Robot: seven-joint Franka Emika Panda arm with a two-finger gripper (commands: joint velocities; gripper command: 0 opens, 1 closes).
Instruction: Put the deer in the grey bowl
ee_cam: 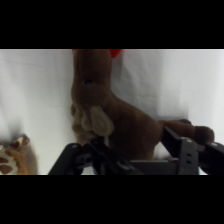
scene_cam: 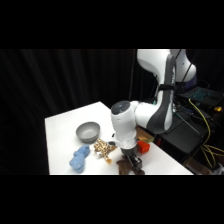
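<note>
The deer (ee_cam: 107,107) is a dark brown plush lying on the white table, its head toward the top of the wrist view. My gripper (ee_cam: 127,150) is low over it and open, one finger on each side of the body. In the side view the gripper (scene_cam: 131,162) is down at the table's front edge, with the deer (scene_cam: 123,169) mostly hidden beneath it. The grey bowl (scene_cam: 88,131) stands empty further back and to the left, apart from the gripper.
A tan spotted plush (scene_cam: 103,147) lies between the bowl and the gripper and shows again as a tan plush (ee_cam: 15,156) in the wrist view. A blue plush (scene_cam: 79,159) lies front left. A red object (scene_cam: 144,146) sits right of the gripper. Cables and equipment (scene_cam: 200,115) crowd the right.
</note>
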